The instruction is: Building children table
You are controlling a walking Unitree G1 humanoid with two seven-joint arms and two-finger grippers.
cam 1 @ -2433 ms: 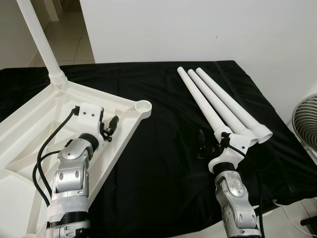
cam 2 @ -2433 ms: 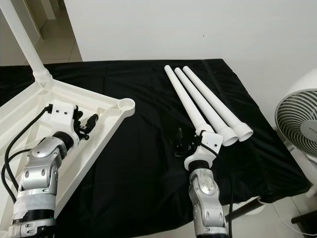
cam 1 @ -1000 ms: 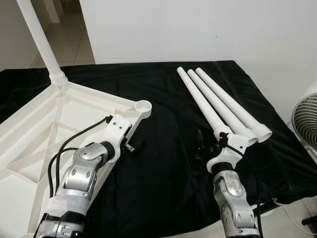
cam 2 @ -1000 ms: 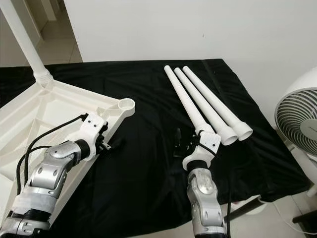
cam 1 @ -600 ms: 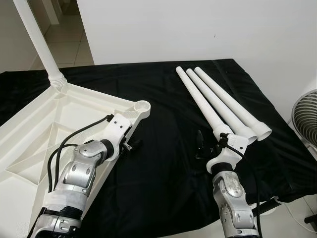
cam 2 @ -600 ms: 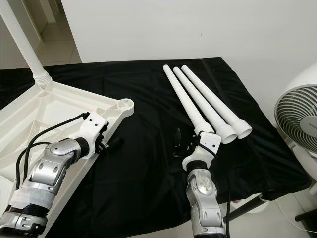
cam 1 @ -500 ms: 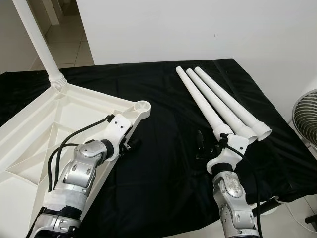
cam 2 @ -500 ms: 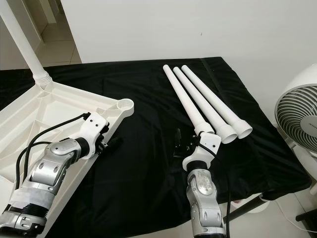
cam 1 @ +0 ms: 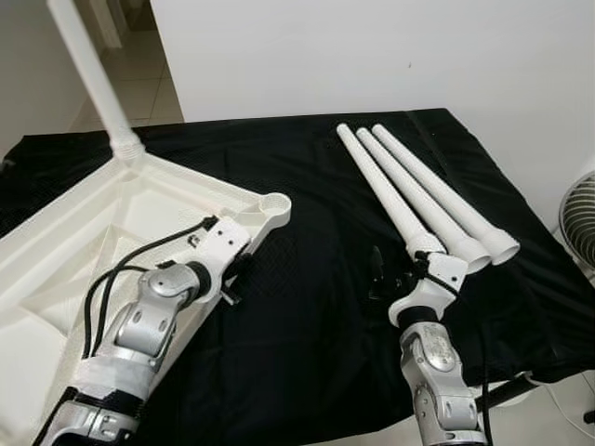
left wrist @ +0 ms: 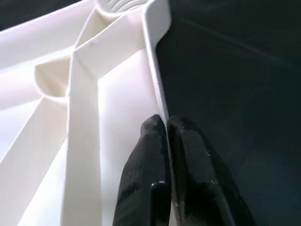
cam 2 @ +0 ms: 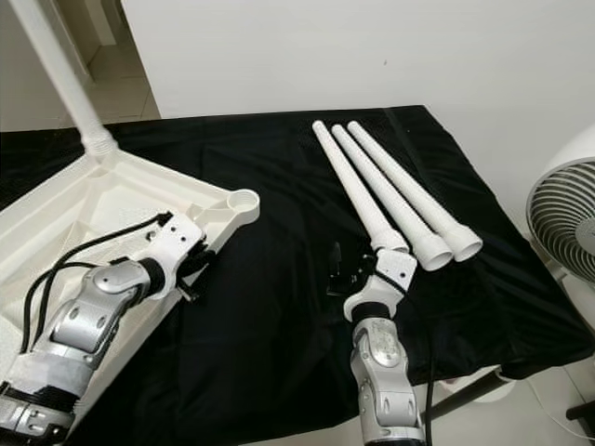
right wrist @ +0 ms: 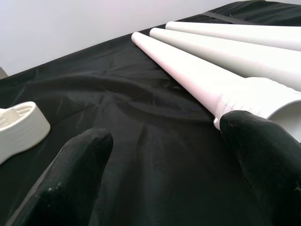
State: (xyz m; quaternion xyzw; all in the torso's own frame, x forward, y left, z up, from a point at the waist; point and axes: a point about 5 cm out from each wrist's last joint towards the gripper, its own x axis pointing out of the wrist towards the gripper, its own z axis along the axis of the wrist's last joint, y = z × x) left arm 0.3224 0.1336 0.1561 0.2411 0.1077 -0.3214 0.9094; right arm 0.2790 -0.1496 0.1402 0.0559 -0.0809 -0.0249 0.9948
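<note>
The white tabletop lies upside down on the black cloth, with one white leg standing in its far corner and an empty socket at the near corner. My left gripper is at the tabletop's right edge; in the left wrist view its fingers are shut on the thin rim. Three loose white legs lie side by side to the right. My right gripper is open beside the wide end of the nearest leg, holding nothing.
A black cloth covers the work table, with open cloth between the tabletop and the legs. A white fan stands past the table's right edge. A white wall runs behind.
My left gripper has moved down from over the tabletop to its edge and shut on the rim. The camera has shifted slightly. My right arm has stayed put.
</note>
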